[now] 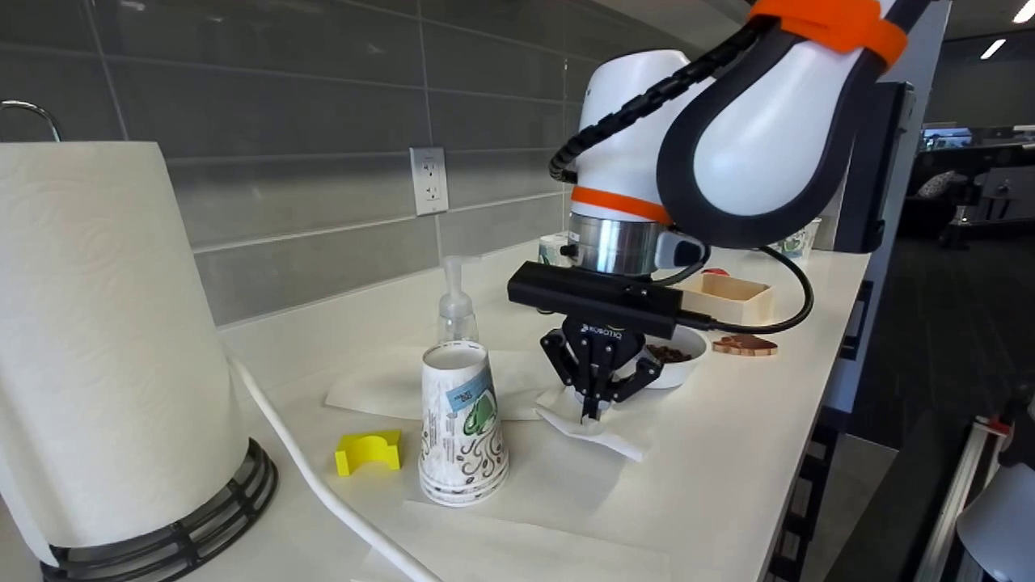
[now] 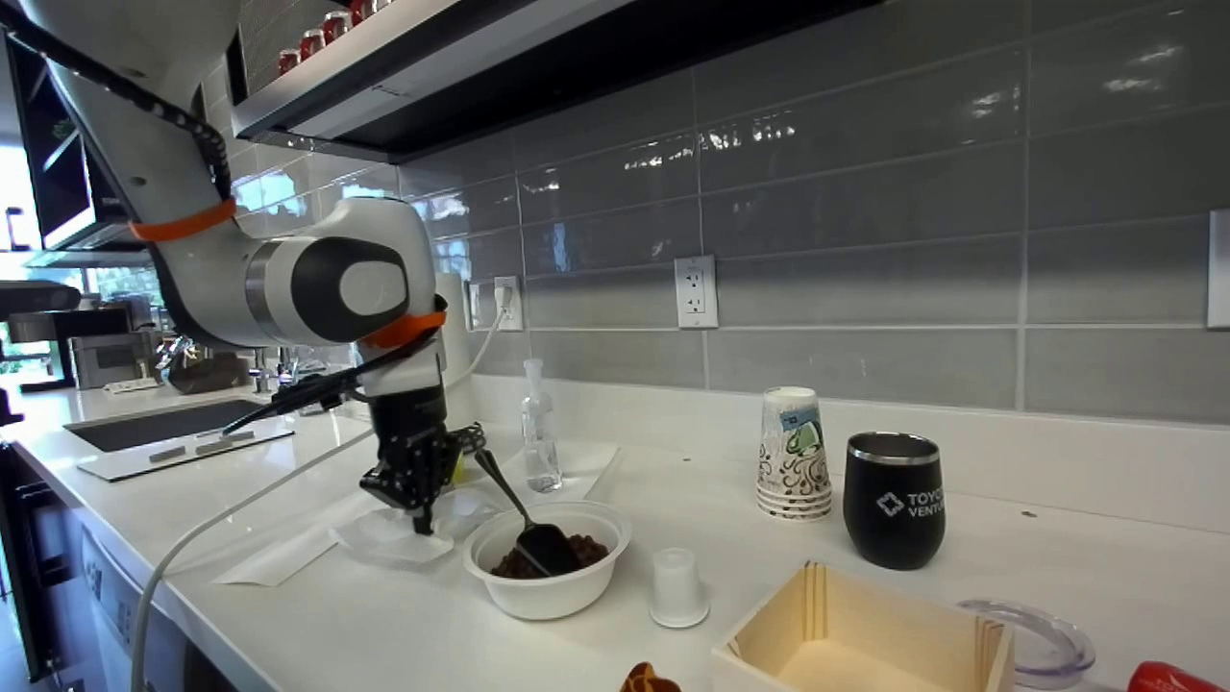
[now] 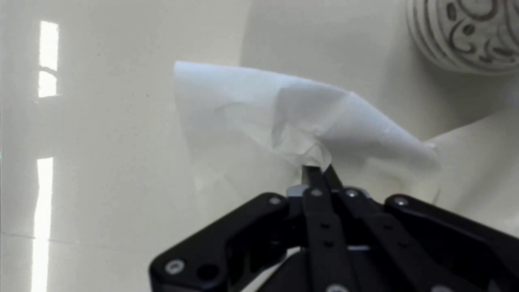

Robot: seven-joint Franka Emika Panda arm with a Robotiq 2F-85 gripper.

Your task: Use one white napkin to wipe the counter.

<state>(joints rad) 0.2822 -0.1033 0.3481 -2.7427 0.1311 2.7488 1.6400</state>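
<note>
1. GRIPPER. Your Robotiq gripper point(image 3: 318, 171) points downward, fingers pressed together, pinching a raised fold of the white napkin point(image 3: 251, 117).

2. NAPKIN. It lies directly under the fingertips and fans out to both sides of the pinch. Its long axis runs across the counter point(image 1: 703, 453) at a slight diagonal, from the wall side toward the front edge, with a loose corner pointing to that edge. You cannot confirm that the whole underside touches the counter.

3. SHEET. The napkin's wall-side end meets a flat white sheet point(image 3: 482, 156); overlap cannot be determined. Caution: a stroke toward the grey tiled wall point(image 1: 307, 275) may drag this sheet along.

4. BOWL. Just beside the napkin stands a white bowl point(image 2: 553, 598). The black spoon point(image 2: 546, 550) in it leans with its handle toward your gripper; you cannot tell whether they touch.

5. CUPS. Roughly opposite the bowl, nearer the wall, a stack of patterned paper cups point(image 1: 465, 428) stands upright, apart from the napkin.

6. STROKE (judged). Lower until the napkin bears flat, then draw it along its long axis toward the front edge, leftward in the wrist view. This should lead you away from cups and spoon. Stop short of the edge.
</note>
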